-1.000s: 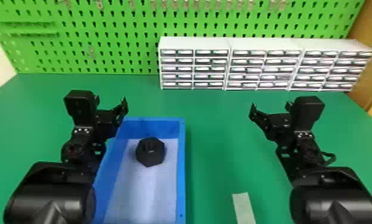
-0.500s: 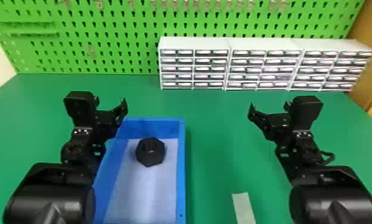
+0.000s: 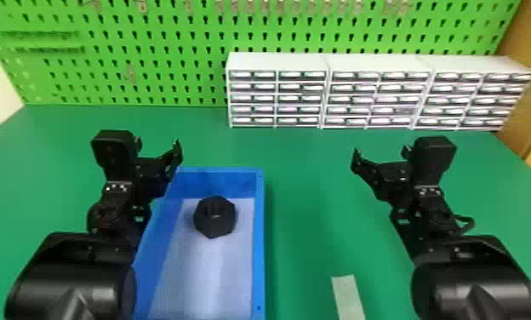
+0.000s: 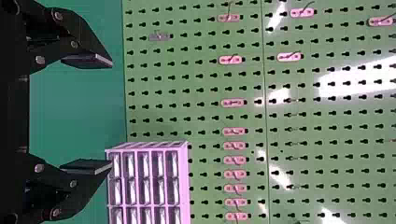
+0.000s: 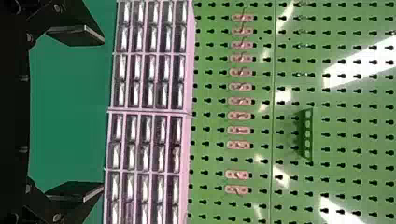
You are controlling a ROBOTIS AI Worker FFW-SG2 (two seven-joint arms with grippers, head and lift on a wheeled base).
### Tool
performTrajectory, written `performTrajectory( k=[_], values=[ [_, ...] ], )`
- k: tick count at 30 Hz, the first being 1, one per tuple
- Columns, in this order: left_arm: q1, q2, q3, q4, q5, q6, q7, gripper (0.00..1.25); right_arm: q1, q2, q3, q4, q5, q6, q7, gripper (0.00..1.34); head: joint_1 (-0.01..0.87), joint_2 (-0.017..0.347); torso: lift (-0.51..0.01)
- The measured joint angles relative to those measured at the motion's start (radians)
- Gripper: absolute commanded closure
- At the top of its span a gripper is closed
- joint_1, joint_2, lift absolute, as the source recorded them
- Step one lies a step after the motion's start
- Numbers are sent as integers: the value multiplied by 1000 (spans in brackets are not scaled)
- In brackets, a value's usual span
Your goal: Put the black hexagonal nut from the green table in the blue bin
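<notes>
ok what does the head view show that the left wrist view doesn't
Head view: the black hexagonal nut inside the blue bin, a pale strip, the right gripper.
Left wrist view: a panel seam and bright glare patches on the pegboard.
Both: that pegboard, the left gripper with fingers apart, green table and drawer units.

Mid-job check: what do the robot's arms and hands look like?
The left arm and right arm are black, with thick, rounded forearm casings. The left hand and right hand each have two angular black fingers with flat pads and round bolt heads. A black cable loops beside the right wrist.
</notes>
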Motion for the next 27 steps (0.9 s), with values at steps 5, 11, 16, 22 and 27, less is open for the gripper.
performTrajectory(
  k=[5,11,16,22,27],
  values=[
    [0,0,0,0,0,0,0,486,-2,-3,3,0,-2,4,0,194,686,51,-96],
    [0,-1,0,0,3,0,0,486,-3,-7,3,0,-2,8,0,194,686,51,-96],
    [-2,-1,-1,0,4,2,0,486,-3,-6,2,0,-2,9,0,194,686,51,-96],
    [-2,0,-3,0,5,2,0,486,-3,-6,1,0,-2,9,0,194,686,51,-96],
    [-2,0,-3,0,7,3,0,486,-5,-5,1,0,-2,8,0,194,686,51,-96]
  ],
)
